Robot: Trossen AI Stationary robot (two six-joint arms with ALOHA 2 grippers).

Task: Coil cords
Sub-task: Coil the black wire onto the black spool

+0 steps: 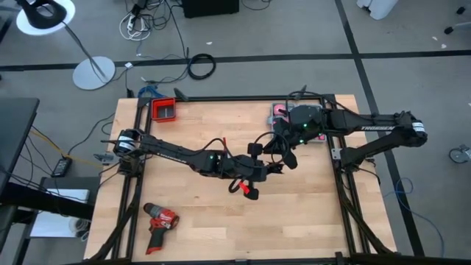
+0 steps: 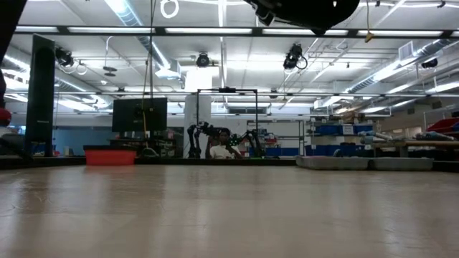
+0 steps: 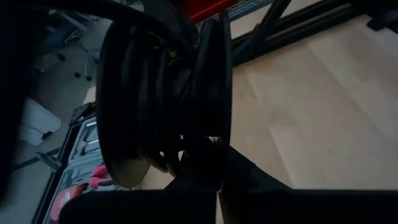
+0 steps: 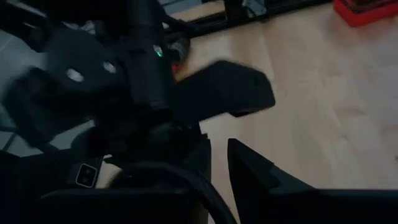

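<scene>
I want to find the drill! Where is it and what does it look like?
Look at the wooden table from above and go to its near-left corner. The drill lies there alone, away from both arms. It is red and black; the red bin sits at the far-left corner.

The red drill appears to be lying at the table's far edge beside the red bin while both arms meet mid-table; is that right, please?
Not quite: in the high view the red drill lies at the table's near left corner, far from the red bin at the far edge. Both arms do meet mid-table.
</scene>
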